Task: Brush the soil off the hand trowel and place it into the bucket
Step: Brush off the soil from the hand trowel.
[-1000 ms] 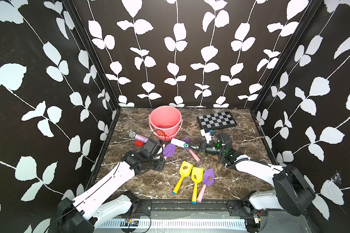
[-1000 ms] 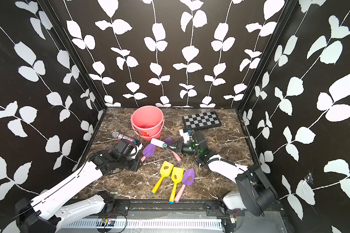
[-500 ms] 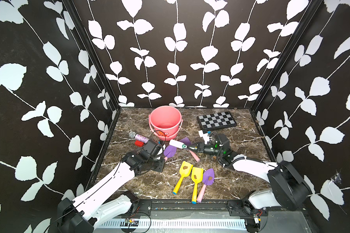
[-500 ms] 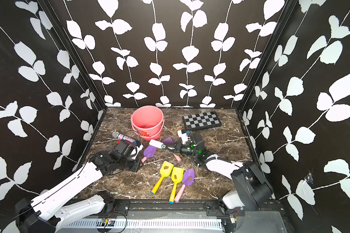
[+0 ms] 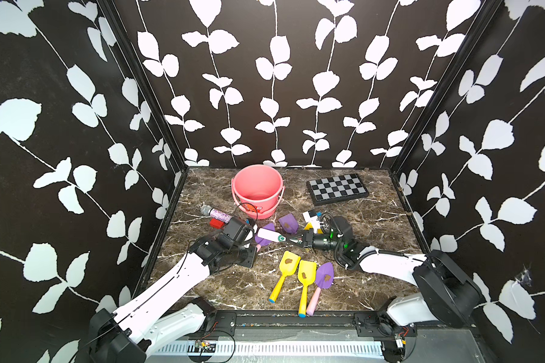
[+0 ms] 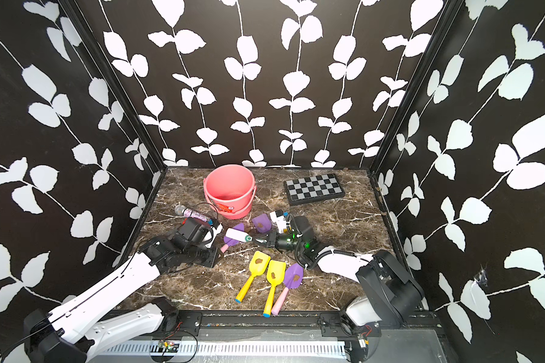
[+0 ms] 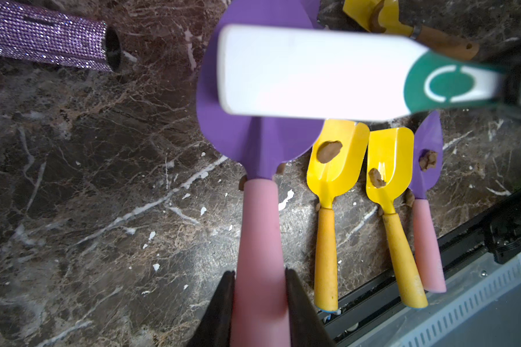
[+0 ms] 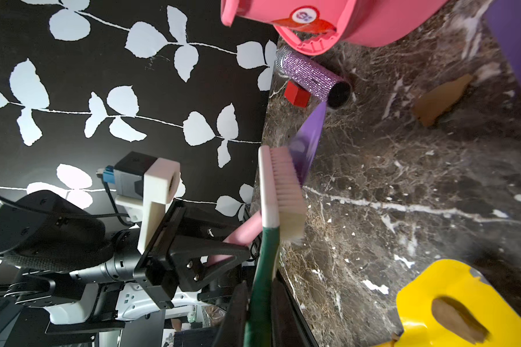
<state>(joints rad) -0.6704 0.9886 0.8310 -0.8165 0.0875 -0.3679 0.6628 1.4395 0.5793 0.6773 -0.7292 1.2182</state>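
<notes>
My left gripper is shut on the pink handle of a purple-bladed hand trowel, held just above the marble left of centre. My right gripper is shut on the green handle of a white brush. The brush head lies across the purple blade, bristles against it, and hides most of the blade's face. Brown soil lumps sit on the trowels lying nearby. The pink bucket stands upright at the back, behind both grippers.
Two yellow trowels and a purple one lie side by side near the front edge. Another purple blade lies by the bucket. A chessboard, a glitter microphone and a red block are at the back.
The right gripper has carried the brush a little left and toward the front, onto the purple blade. The left gripper and trowel have barely moved.
</notes>
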